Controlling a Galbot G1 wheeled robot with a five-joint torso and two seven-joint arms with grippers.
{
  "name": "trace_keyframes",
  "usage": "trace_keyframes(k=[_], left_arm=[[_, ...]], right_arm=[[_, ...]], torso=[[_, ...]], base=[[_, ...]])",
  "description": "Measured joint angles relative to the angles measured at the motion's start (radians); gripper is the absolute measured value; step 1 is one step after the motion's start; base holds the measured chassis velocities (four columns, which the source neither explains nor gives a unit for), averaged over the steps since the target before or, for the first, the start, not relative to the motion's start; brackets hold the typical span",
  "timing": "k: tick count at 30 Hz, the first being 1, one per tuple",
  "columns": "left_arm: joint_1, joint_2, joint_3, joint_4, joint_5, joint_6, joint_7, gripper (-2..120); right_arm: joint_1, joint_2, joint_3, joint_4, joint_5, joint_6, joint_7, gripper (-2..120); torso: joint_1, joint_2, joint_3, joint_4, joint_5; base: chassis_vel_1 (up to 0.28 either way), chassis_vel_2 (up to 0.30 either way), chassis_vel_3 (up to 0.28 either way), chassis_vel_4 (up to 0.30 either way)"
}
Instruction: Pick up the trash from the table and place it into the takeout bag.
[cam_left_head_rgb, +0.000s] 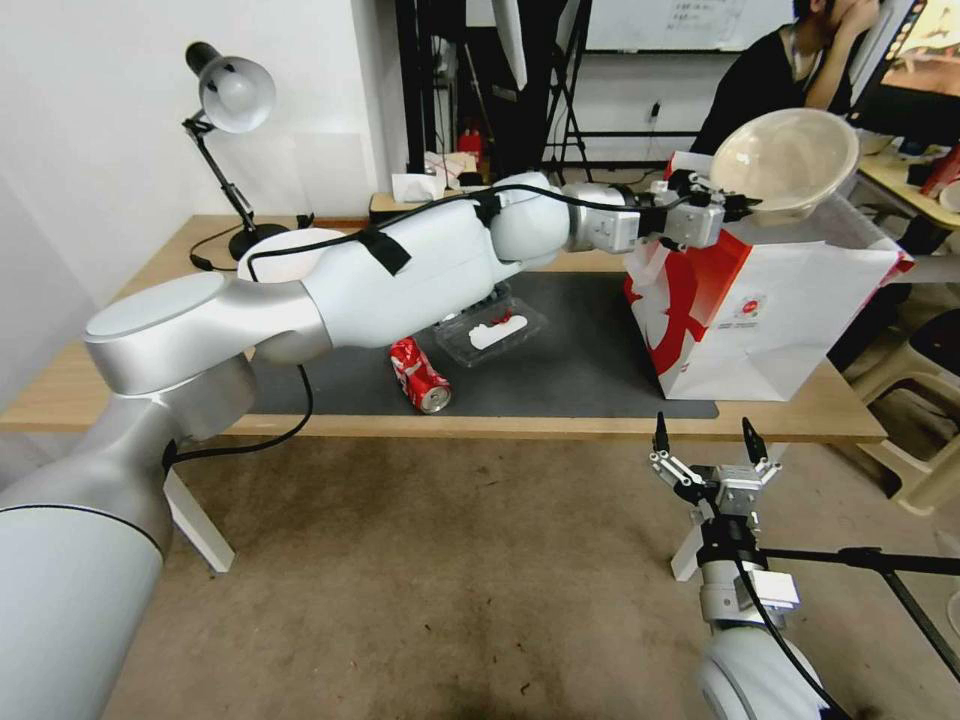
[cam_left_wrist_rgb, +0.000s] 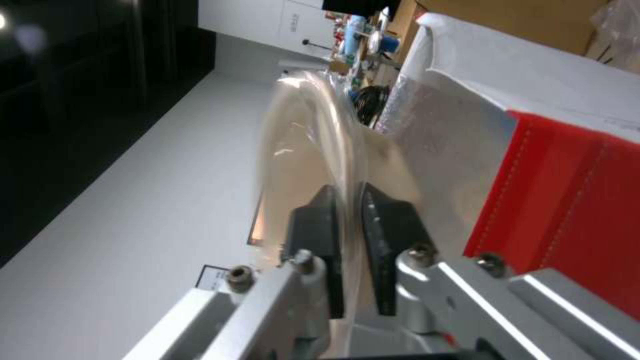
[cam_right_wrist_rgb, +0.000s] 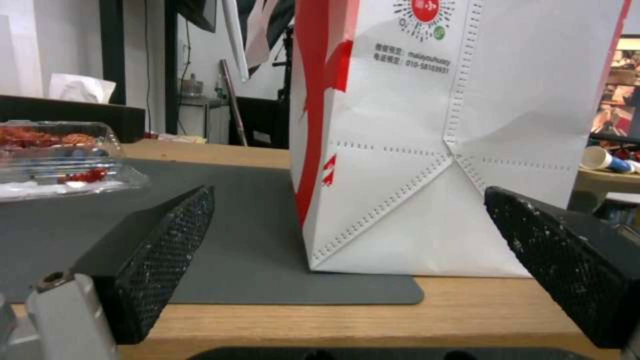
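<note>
- Our left gripper (cam_left_head_rgb: 748, 203) is out over the open top of the bag (cam_left_head_rgb: 790, 320), jaws clamped on the rim of the beige lid (cam_left_head_rgb: 785, 160).
- The lid is held up in the air, tilted, hollow side facing us, just above the bag's mouth and not inside it.
- In the left wrist view the gripper (cam_left_wrist_rgb: 350, 240) has both black pads pinched on the thin lid (cam_left_wrist_rgb: 300, 150) edge; the bag (cam_left_wrist_rgb: 567, 200) with its red panel and silvery lining sits just beside the pads.
- The bag stands upright on the right end of the grey mat (cam_left_head_rgb: 590, 370), on the table (cam_left_head_rgb: 120, 360).
- Our right gripper (cam_left_head_rgb: 705, 440) is parked low, in front of the table edge, just below the bag, jaws wide apart and holding nothing.
- The right wrist view looks level across the table (cam_right_wrist_rgb: 467, 310) at the base of the bag (cam_right_wrist_rgb: 453, 150); the gripper (cam_right_wrist_rgb: 347, 250) pads sit either side of it, well short of touching.
- A crushed red can (cam_left_head_rgb: 420, 375) lies on its side on the mat, left of the bag and near the table's front edge.
- A clear clamshell box (cam_left_head_rgb: 490, 330) sits on the mat just behind the can, left of the bag; in the right wrist view the box (cam_right_wrist_rgb: 60, 155) holds red scraps.
- A desk lamp (cam_left_head_rgb: 230, 110) stands at the far left of the table, well apart from the bag.
</note>
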Motion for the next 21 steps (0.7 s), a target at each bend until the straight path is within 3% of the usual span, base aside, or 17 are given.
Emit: trace_keyframes(k=[4,7,9,11,12,18,21], left_arm=[[0.001,0.006,0.004,-0.005,-0.001,0.003,-0.012,23],[0.007,0.011,0.006,-0.019,-0.005,0.007,-0.032,37],[0.008,0.013,0.006,-0.022,-0.007,0.009,-0.035,40],[0.016,0.032,-0.008,-0.049,-0.038,0.031,-0.062,54],[0.016,0.032,-0.008,-0.049,-0.038,0.031,-0.062,54],[0.067,0.137,-0.022,-0.163,-0.307,0.136,-0.156,79],[0.09,0.174,-0.036,-0.196,-0.378,0.157,-0.178,88]], right_arm=[[-0.001,0.0,0.003,0.001,0.001,0.001,0.0,100],[0.0,0.0,0.003,0.002,0.001,0.001,0.0,100],[0.0,0.0,0.003,0.002,0.001,0.001,0.0,100],[0.001,0.0,0.004,0.005,0.002,0.001,-0.001,100],[0.001,0.0,0.004,0.005,0.002,0.001,-0.001,100],[0.002,-0.002,0.005,0.01,0.003,-0.005,-0.001,100],[0.005,-0.003,0.005,0.013,0.003,-0.009,-0.001,100]], torso=[[0.0,0.0,0.0,0.0001,0.0],[0.0,0.0,0.0,0.0,0.0],[0.0,0.0,0.0,-0.0001,0.0001],[0.0,0.0,0.0,-0.0004,0.0001],[0.0,0.0,0.0,-0.0004,0.0001],[0.0,0.0,0.0,0.0002,-0.0002],[0.0,0.0,0.0,0.0,-0.0002]], base=[[0.0,0.0,0.0,0.0],[0.0,0.0,0.0,0.0],[0.0,0.0,0.0,0.0],[0.0,0.0,0.0,0.0],[0.0,0.0,0.0,0.0],[0.0,0.0,0.0,0.0],[0.0,0.0,0.0,0.0]])
